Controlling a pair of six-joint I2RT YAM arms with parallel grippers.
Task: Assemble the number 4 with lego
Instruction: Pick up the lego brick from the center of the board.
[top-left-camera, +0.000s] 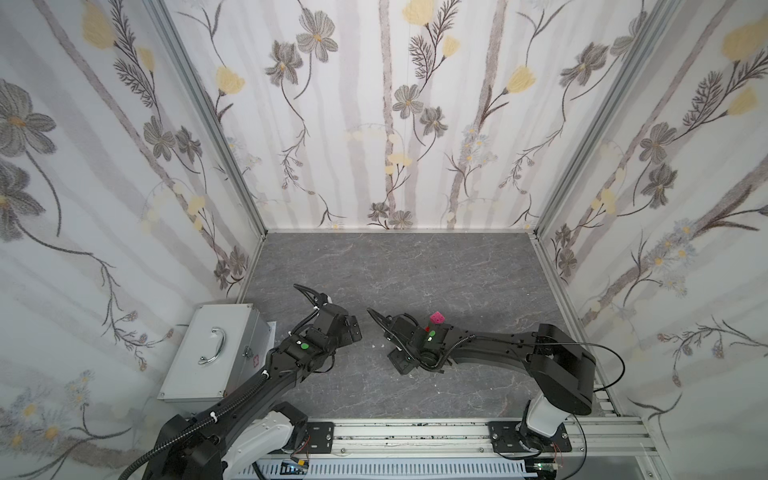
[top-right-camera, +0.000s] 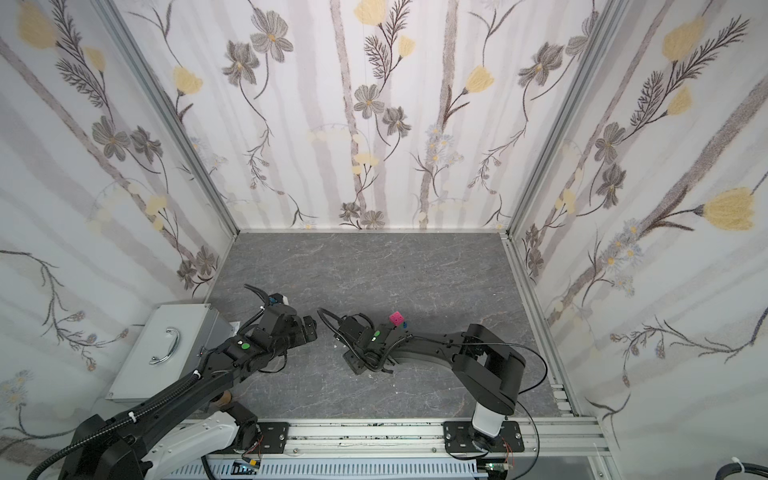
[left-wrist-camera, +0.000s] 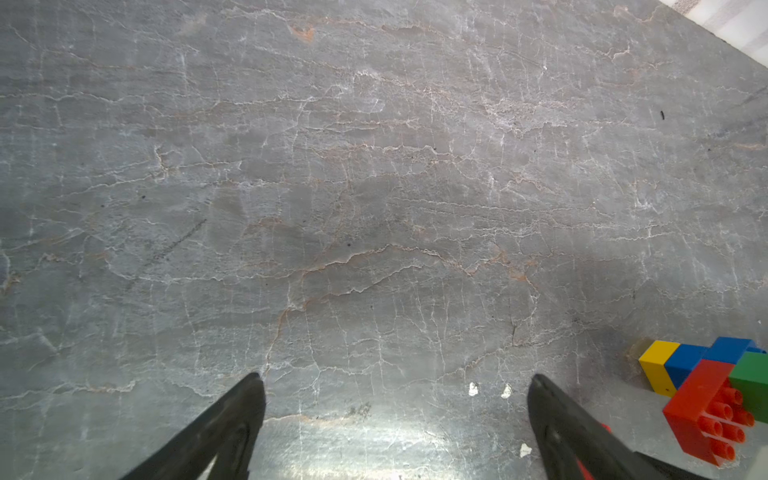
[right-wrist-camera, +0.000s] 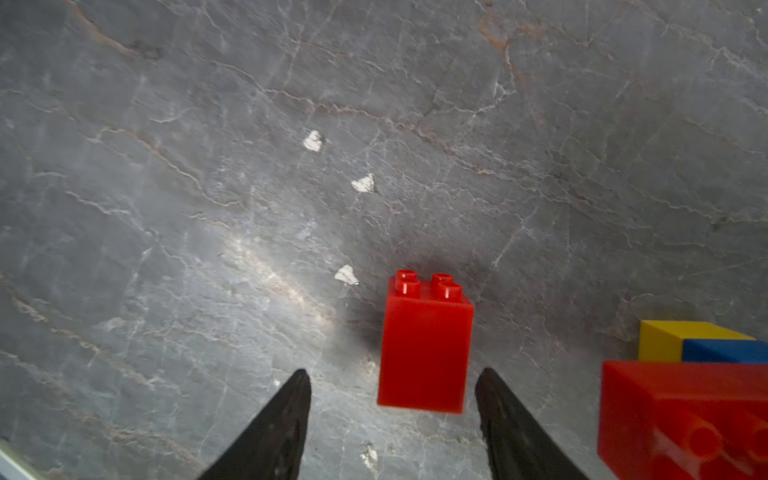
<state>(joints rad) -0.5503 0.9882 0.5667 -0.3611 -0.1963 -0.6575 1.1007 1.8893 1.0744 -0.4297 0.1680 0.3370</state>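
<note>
Desk (left-wrist-camera: 374, 166): grey veined stone look, mostly matt; I note faint sheen patch. Red brick (right-wrist-camera: 424, 353): smooth glossy plastic. Right claw (right-wrist-camera: 393, 372) fingers (right-wrist-camera: 274, 428): black, matt, slightly grainy. Box (top-left-camera: 187, 374): grey painted metal, matt; handle (top-left-camera: 223, 344) polished chrome. Walls (top-left-camera: 415, 166): flower-printed paper, matt.

We see soft, even light from above in both top views, and the walls (top-left-camera: 104, 166) bend outward at the edges. On the table (left-wrist-camera: 374, 453) a white glare lies close to the left wrist camera. In the right wrist view the red brick (right-wrist-camera: 424, 349) looks slightly blurred and throws a soft dark shadow on the table.
</note>
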